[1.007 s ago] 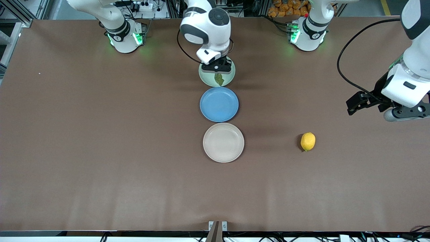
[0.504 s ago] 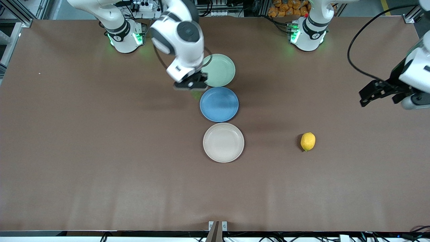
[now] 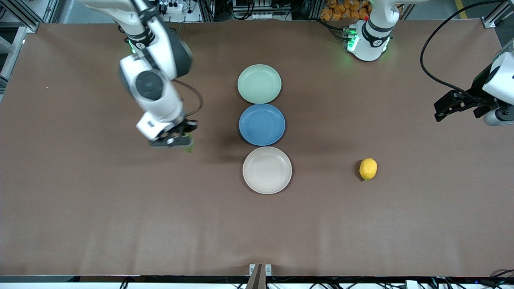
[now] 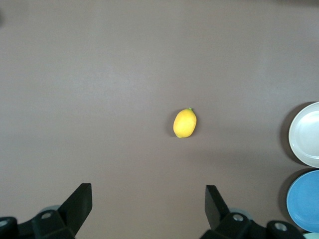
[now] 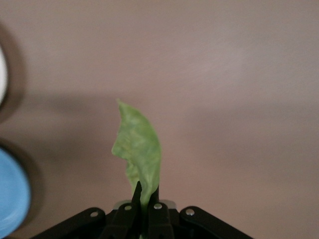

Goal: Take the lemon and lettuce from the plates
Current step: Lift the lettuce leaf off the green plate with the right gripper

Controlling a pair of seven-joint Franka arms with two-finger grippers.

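My right gripper is shut on the green lettuce leaf and holds it above bare table, toward the right arm's end from the plates; only a bit of the lettuce shows in the front view. The mint green plate and the beige plate are both empty. The yellow lemon lies on the bare table toward the left arm's end, beside the beige plate; it also shows in the left wrist view. My left gripper is open and empty, high over the table's left-arm end.
An empty blue plate sits between the mint and beige plates. The left wrist view shows the beige plate and the blue plate at its edge. The right wrist view shows the blue plate at its edge.
My right gripper has lifted the lettuce off the mint plate and carried it toward the right arm's end and nearer the front camera. My left gripper has drawn back toward the table's end.
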